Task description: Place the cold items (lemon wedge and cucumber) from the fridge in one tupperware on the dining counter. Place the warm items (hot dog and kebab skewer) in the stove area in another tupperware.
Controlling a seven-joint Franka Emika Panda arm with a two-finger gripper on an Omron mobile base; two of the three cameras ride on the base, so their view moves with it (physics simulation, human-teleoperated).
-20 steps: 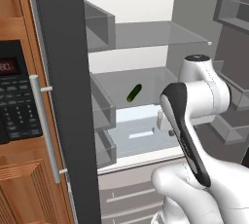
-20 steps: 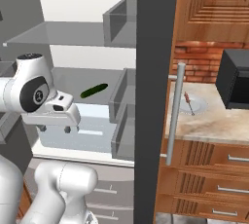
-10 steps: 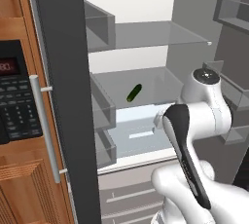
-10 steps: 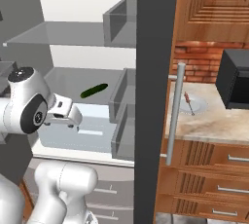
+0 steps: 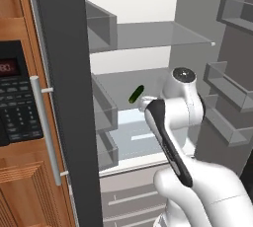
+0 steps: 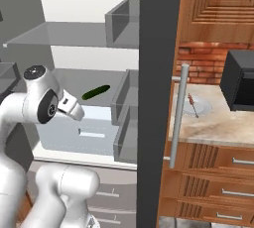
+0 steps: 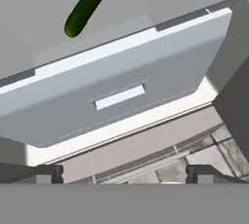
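The dark green cucumber (image 5: pixel 136 94) lies on the middle glass shelf of the open fridge (image 5: pixel 148 38), above a pale drawer (image 7: pixel 119 96). In the hand view the cucumber (image 7: pixel 86 7) sits at the upper left, well beyond my gripper (image 7: pixel 124 173). The gripper is open, its tips spread wide with nothing between them, and it points at the drawer front below the shelf. From the right base the cucumber (image 6: pixel 95 92) shows just past my white hand. The kebab skewer (image 6: pixel 192 105) rests on a pale counter right of the fridge. Lemon wedge, hot dog and tupperware are out of view.
The dark fridge door edge (image 5: pixel 66 97) stands close on the left, with a black microwave panel (image 5: pixel 15 102) in wooden cabinetry beside it. Grey door bins (image 5: pixel 227 93) line the right door. A black appliance (image 6: pixel 240 81) sits on the counter (image 6: pixel 218 123) by a brick wall.
My arm has swung lower and in toward the fridge opening, bringing the hand nearer the cucumber's shelf. The jaws stayed open and the cucumber has not moved.
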